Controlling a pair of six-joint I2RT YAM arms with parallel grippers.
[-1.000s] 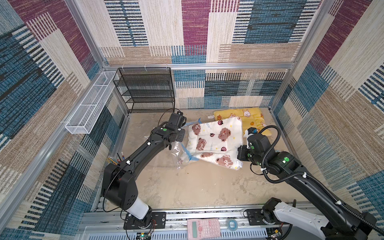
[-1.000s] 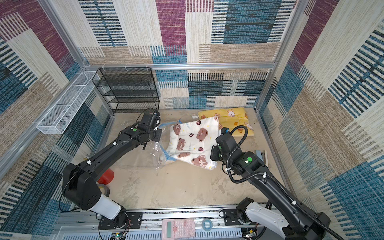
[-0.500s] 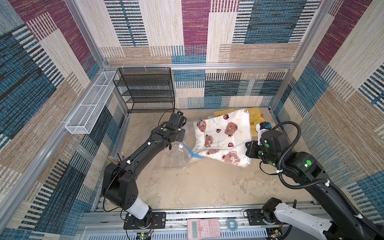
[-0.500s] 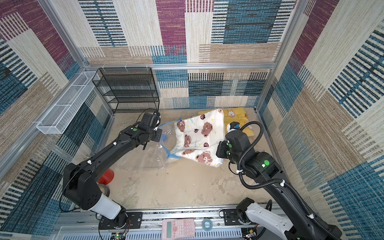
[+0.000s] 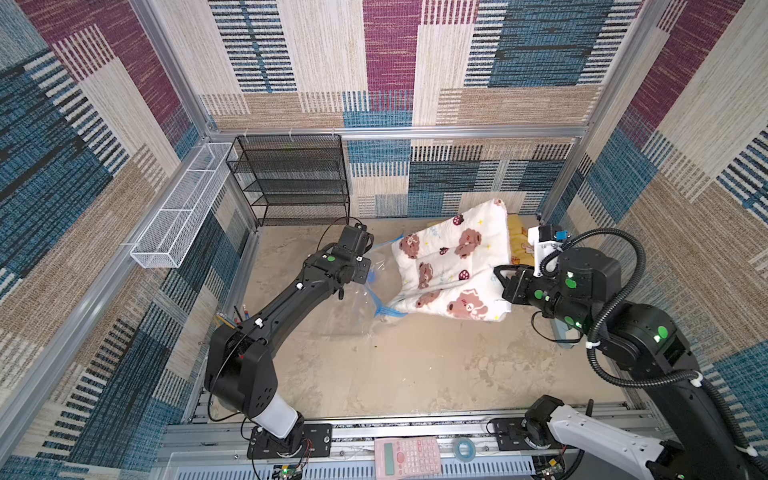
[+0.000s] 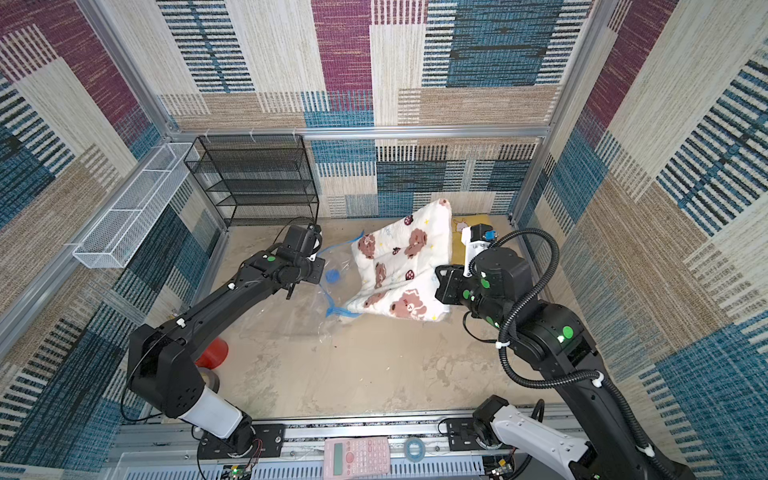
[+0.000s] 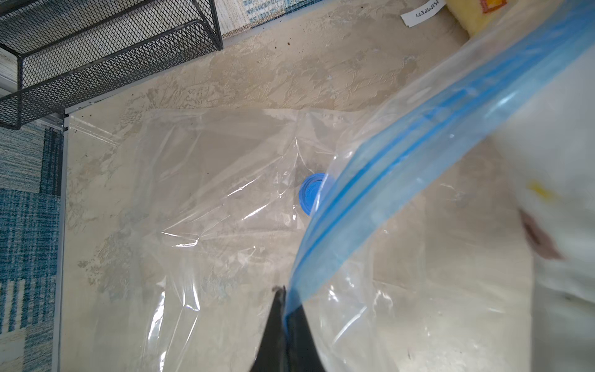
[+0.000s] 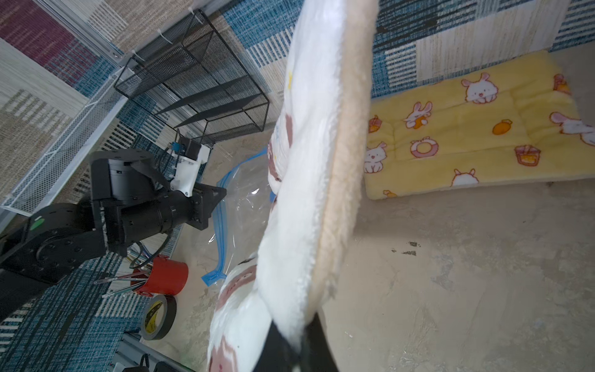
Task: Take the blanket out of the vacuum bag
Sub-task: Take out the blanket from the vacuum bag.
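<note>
Pinching the bear-print blanket [image 5: 453, 266] aloft, the right claw [image 8: 296, 338] leaves its low end at the mouth of the vacuum bag [image 5: 349, 307] on the bench [image 5: 415, 365]. The left claw [image 7: 283, 299] grips the bag's blue zip strip [image 7: 402, 154]. A yellow bunny mat [image 8: 467, 128] lies just behind the blanket. A black mesh rack [image 5: 295, 183], red cup [image 8: 167, 277] and tape roll [image 8: 159, 317] sit apart.

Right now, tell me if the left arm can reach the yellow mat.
Probably not: the left pincer is shut on the bag, and the lifted blanket hangs between it and the mat.
</note>
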